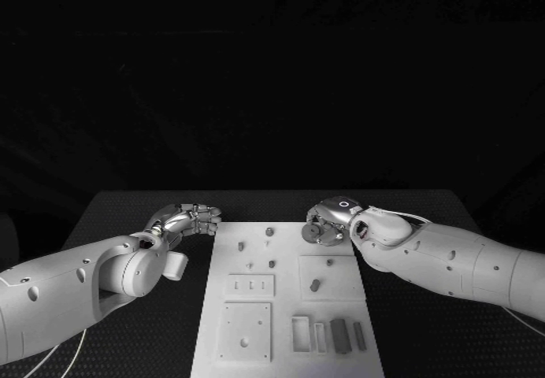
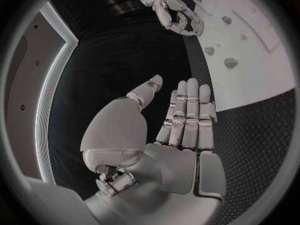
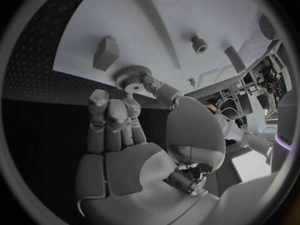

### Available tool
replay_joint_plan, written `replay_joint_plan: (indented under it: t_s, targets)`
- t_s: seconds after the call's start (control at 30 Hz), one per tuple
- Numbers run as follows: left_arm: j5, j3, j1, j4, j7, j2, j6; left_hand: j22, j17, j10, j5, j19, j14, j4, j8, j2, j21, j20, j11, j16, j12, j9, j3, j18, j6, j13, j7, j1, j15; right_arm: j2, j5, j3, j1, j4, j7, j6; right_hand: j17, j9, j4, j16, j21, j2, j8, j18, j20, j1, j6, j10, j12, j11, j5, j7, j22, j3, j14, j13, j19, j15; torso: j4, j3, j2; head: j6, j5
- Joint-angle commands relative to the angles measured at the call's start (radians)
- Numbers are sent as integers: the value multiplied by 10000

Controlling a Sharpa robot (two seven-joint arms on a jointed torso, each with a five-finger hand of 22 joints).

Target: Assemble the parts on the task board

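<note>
1. Right hand (image 1: pixel 329 224) at far right corner of task board (image 1: pixel 290 346), holding gear (image 3: pixel 129 78) between thumb and a finger, other fingers (image 3: pixel 100 115) curled beside it; probably kept near the board's far edge for seating on a peg.
2. Left hand (image 1: pixel 187 220) off board's far left corner, above table (image 1: pixel 136 206); fingers (image 2: pixel 187 110) straight, together, holding nothing, apparently waiting.
3. Grey parts (image 1: pixel 339 335) near board's near right corner.

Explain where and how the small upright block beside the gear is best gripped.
Probably pinch the block by its two flat side faces from above: it stands upright on the task board, top free. The right hand holds the gear, so the open left hand seems the better choice.
</note>
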Motion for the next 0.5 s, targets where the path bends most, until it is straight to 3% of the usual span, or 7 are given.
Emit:
replay_joint_plan:
  t_s: [0.03, 0.5]
  targets:
    - [32, 9, 6, 38, 62, 5, 71, 197, -18, 12, -20, -19, 23, 12, -47, 15, 69, 20, 62, 43, -39, 11, 49, 120, -70, 11, 32, -117, 24, -41, -646, -25, -9, 216, -342, -326, 17, 43, 5, -55, 56, -28, 33, 429, -87, -46, 1165, 21, 71, -72, 102, 13, 136, 89, -2, -24, 60, -82, -2, -15, -5, 4, -3]
    - [33, 9, 7, 59, 72, -9, 51, 196, -22, 7, -18, -22, 20, 15, -49, 19, 72, 21, 64, 46, -49, 16, 53, 119, -67, 12, 34, -129, 25, -110, -1385, -8, 170, 1137, -729, -729, 66, 61, 161, -102, 117, -201, 55, 429, -119, -6, 1291, 92, 93, -118, -134, -34, 134, 369, 44, -107, 124, -124, 2, -18, 0, 52, 11]
